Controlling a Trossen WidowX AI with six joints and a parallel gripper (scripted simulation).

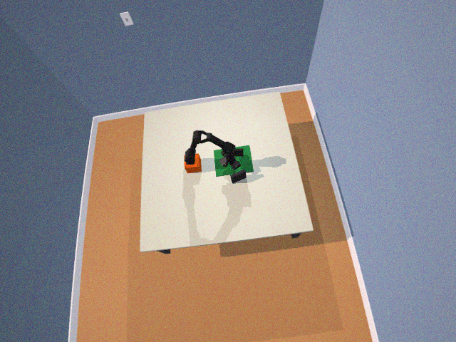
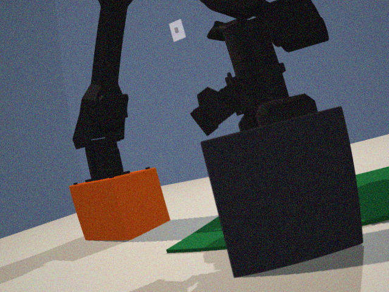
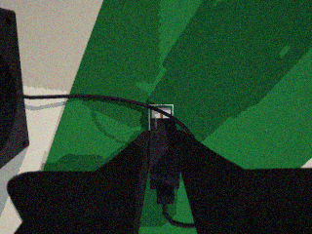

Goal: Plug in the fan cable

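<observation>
My gripper (image 3: pixel 163 136) points down over the green board (image 1: pixel 220 169) (image 2: pixel 374 194) (image 3: pixel 273 107) and is shut on the dark plug (image 3: pixel 166 180). The four-pin header (image 3: pixel 155 116) shows as a small pale-rimmed box just ahead of the fingertips. The plug's front end overlaps the near part of the header in the wrist view; how deep it sits cannot be told. The black cable (image 3: pixel 83 96) runs from the fan (image 1: pixel 238 177) (image 2: pixel 282 194) (image 3: pixel 10 88), crosses over the header and passes behind the right finger. In the exterior view the fan hides the fingertips and header.
The fan stands upright beside the board's near edge. The arm's orange base block (image 1: pixel 192 164) (image 2: pixel 119 207) stands left of the board on the pale table (image 1: pixel 169 213) (image 2: pixel 188 194). A dark block (image 1: pixel 239 151) shows over the board's far part, beside the wrist.
</observation>
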